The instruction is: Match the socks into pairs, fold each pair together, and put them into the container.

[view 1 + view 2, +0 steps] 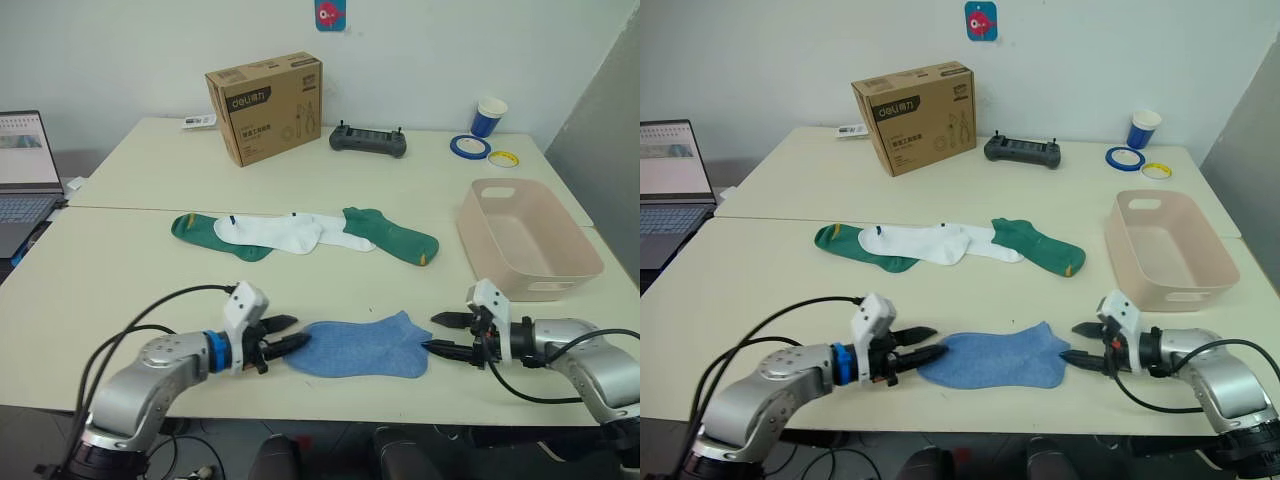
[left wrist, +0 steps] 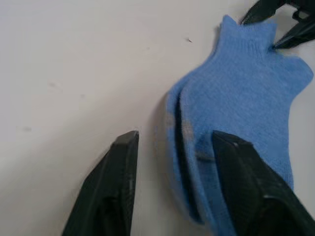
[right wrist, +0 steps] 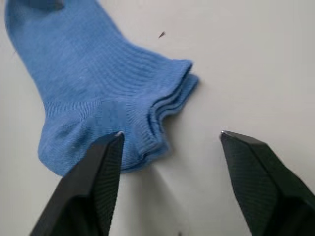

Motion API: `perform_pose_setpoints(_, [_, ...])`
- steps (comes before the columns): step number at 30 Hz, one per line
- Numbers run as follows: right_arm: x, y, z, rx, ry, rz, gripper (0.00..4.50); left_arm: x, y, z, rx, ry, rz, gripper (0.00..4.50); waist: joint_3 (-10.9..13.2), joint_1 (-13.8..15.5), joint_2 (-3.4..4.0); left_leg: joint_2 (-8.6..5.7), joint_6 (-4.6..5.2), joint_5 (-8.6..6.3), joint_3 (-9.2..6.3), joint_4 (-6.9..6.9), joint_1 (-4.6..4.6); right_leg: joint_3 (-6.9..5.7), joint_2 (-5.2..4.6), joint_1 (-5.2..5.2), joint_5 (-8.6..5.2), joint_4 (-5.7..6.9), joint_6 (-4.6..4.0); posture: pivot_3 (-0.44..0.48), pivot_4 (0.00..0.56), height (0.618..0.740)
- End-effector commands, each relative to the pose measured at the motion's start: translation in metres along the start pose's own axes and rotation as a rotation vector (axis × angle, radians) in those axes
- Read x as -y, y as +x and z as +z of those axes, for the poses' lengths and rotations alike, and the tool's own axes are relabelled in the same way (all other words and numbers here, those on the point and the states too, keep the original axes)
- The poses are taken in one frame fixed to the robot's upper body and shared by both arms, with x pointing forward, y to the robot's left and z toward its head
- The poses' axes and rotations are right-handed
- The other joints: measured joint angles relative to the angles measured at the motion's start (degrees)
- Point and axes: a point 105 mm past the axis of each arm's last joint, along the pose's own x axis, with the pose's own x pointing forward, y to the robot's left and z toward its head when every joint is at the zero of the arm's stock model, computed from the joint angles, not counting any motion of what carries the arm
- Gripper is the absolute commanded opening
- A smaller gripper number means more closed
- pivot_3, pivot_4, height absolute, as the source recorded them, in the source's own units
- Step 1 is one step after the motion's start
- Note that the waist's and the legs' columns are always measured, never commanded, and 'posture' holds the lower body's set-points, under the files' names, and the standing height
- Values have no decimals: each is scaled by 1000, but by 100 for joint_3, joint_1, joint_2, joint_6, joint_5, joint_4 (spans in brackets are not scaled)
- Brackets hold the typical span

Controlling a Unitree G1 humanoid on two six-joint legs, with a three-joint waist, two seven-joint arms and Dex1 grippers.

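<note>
Nearest the front table edge, listed from the robot's left to its right, with the blue sock pair as landmark:

1. Left gripper (image 1: 281,335): at the toe end of the blue sock pair, fingers spread. The left wrist view shows one finger on bare table just beside the toe and the other lying over the toe fabric.

2. Blue sock pair (image 1: 362,350): two light blue socks stacked one on the other, flat on the table. Long axis runs left to right, toe toward the left gripper, cuff toward the right one. Both layers show at the toe edge in the left wrist view and at the cuff in the right wrist view.

3. Right gripper (image 1: 449,334): at the cuff end of the blue pair, fingers spread. One fingertip touches the cuff edge; the other stands over bare table, apart from the cloth.

4. Green and white socks (image 1: 305,233): behind the blue pair, in an overlapping row, unsorted, well apart from both grippers.

5. Container (image 1: 527,240): behind and to the right of the blue pair, nothing in it, nearer the right arm.

Judgement: each gripper faces one end of the pair along its long axis, so a fold would bring toe to cuff; neither has pinched the fabric yet.
</note>
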Motion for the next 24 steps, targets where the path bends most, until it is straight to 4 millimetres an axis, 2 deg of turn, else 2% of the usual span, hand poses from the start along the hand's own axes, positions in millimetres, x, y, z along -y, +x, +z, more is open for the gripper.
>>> perform_pose_setpoints(1, [-1,-6,8,17,38,4,3175,6,-10,29,67,165,-97,2295,0,0,0,0,0,0,0,-1,-1,0,0,-1,-2,-2,-3,0,150,740])
perform_pose_setpoints(3, [-5,-2,11,17,60,23,3175,10,-11,33,53,236,-147,2295,0,0,0,-1,0,0,2,-1,-2,0,0,-3,-6,-3,-10,0,150,740])
perform_pose_setpoints(5, [-9,3,11,8,62,38,3219,13,-11,34,40,278,-193,1905,0,0,0,-1,0,0,7,-2,-2,4,-1,-3,-13,-4,-23,0,150,740])
perform_pose_setpoints(9, [-14,9,8,-11,65,51,3219,19,-8,26,-20,348,-272,676,0,-6,0,0,0,0,8,-4,-2,4,0,-4,-13,-4,-23,0,150,740])
perform_pose_setpoints(11, [-17,11,5,-22,68,60,3219,16,-2,12,-103,410,-288,33,0,-4,0,1,0,0,7,-4,-2,3,0,-5,-14,-4,-23,0,150,740])
perform_pose_setpoints(15, [-16,15,-3,-48,74,60,3219,17,8,-12,-160,412,-309,33,-1,-6,-1,1,0,0,8,-3,-1,4,0,-4,-17,-4,-29,0,150,740])
perform_pose_setpoints(18, [-15,16,-5,-45,79,59,3219,18,14,-18,-164,415,-313,33,-1,-6,-2,2,0,0,9,-2,-1,5,0,-3,-17,-4,-28,0,150,740])
perform_pose_setpoints(21, [-15,15,-2,-28,100,71,2236,15,24,-22,-175,411,-288,0,-3,-3,-1,2,0,0,7,-2,0,3,0,-2,-16,-2,-27,0,150,740])
perform_pose_setpoints(24, [-12,13,0,-21,108,68,1177,13,24,-25,-199,412,-281,0,-3,-2,0,1,0,0,6,-2,-1,3,1,-1,-13,-2,-22,0,150,740])
